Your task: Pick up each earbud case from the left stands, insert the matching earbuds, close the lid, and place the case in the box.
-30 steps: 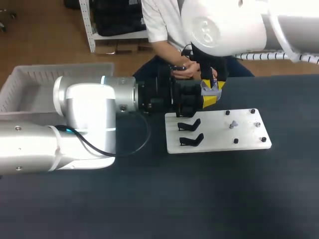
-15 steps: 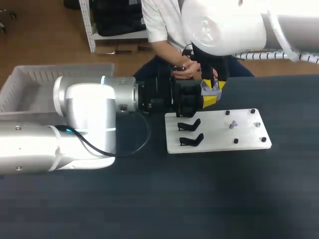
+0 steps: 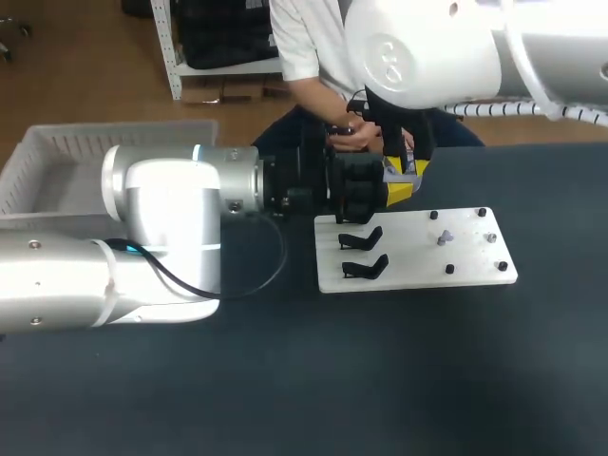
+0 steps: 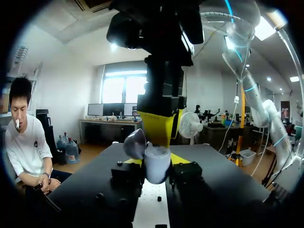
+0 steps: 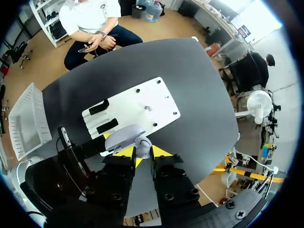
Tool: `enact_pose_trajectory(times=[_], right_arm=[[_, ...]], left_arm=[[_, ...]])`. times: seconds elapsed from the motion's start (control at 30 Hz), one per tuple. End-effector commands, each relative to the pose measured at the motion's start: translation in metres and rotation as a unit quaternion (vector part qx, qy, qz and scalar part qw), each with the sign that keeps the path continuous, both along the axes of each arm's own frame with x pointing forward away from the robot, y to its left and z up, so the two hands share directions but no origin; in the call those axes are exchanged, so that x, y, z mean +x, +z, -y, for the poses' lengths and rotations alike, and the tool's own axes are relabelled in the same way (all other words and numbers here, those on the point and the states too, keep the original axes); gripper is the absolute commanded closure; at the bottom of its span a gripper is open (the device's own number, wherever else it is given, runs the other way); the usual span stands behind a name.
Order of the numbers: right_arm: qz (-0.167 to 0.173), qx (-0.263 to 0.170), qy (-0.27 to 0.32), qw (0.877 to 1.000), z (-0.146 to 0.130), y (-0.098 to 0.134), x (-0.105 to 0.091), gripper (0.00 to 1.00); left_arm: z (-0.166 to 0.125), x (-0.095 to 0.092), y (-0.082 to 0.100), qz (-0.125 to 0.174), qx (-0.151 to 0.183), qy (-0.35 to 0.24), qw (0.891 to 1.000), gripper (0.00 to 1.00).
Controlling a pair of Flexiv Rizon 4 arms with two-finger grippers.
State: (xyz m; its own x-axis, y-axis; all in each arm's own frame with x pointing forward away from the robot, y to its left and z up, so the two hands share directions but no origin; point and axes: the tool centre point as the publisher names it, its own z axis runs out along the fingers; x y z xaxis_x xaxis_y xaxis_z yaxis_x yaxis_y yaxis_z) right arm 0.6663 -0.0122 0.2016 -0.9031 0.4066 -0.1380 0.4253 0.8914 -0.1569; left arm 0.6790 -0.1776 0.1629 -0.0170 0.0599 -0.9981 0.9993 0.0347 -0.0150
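- Closest in, the dark table (image 3: 313, 380) carries a white board (image 3: 408, 261), with two black stands (image 3: 362, 237) on its left end.
- Just past the board's far edge, the left gripper (image 4: 156, 160) is clamped on the lilac case (image 4: 157, 167) from both sides, and the lid (image 4: 135, 143) is flipped open!
- The right gripper (image 4: 159, 137) hangs straight over that case, right at its open top. Its grip? Can't tell.
- Far left, the white basket (image 3: 57, 157).

Robotics lab, dark work table (image 3: 427, 380), row of monitors (image 4: 110, 110) on desks (image 4: 107, 122), metal shelving (image 3: 174, 57), wooden floor (image 3: 85, 66)
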Motion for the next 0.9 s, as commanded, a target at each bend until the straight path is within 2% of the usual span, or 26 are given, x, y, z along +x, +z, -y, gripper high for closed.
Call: enact_pose_trajectory(times=[0.03,0.07,0.1,0.13,0.17,0.2,0.33,0.4,0.43,0.5,0.67,0.9], right_arm=[[-0.005,-0.001,-0.002,1.0,-0.002,-0.002,0.003,1.0],[-0.005,0.0,-0.002,1.0,-0.002,-0.002,0.003,1.0],[-0.005,0.0,-0.002,1.0,-0.002,-0.002,0.003,0.93],[-0.006,0.001,-0.002,1.0,-0.002,-0.002,0.003,0.75],[-0.006,0.001,-0.001,1.0,-0.002,-0.002,0.002,0.62],[-0.006,0.001,-0.002,1.0,-0.001,-0.002,0.002,0.55],[0.002,0.004,-0.001,1.0,-0.001,0.005,-0.004,0.52],[0.014,0.021,0.007,1.0,-0.001,0.012,-0.011,0.5],[0.019,0.036,0.012,0.999,-0.001,0.015,-0.015,0.41],[0.038,0.054,0.029,0.997,0.002,0.021,-0.026,0.02],[0.11,0.078,0.099,0.986,0.009,0.029,-0.053,0.0],[0.158,0.108,0.123,0.974,0.015,0.026,-0.077,0.0]], left_arm=[[0.0,-0.001,-0.001,0.003,-0.004,0.003,1.0,1.0],[0.0,-0.001,-0.001,0.003,-0.004,0.003,1.0,1.0],[0.0,-0.001,-0.001,0.003,-0.004,0.003,1.0,1.0],[0.0,-0.001,-0.001,0.003,-0.004,0.003,1.0,1.0],[0.0,-0.001,-0.001,0.003,-0.004,0.003,1.0,1.0],[0.0,-0.001,-0.001,0.003,-0.004,0.003,1.0,1.0],[0.0,-0.001,-0.001,0.003,-0.004,0.003,1.0,1.0],[0.0,-0.001,-0.001,0.003,-0.004,0.003,1.0,1.0],[0.0,-0.001,-0.001,0.003,-0.004,0.003,1.0,1.0],[0.0,-0.001,-0.001,0.003,-0.004,0.003,1.0,1.0],[0.0,-0.001,-0.001,0.003,-0.004,0.003,1.0,1.0],[0.0,-0.001,-0.001,0.003,-0.004,0.003,1.0,1.0]])
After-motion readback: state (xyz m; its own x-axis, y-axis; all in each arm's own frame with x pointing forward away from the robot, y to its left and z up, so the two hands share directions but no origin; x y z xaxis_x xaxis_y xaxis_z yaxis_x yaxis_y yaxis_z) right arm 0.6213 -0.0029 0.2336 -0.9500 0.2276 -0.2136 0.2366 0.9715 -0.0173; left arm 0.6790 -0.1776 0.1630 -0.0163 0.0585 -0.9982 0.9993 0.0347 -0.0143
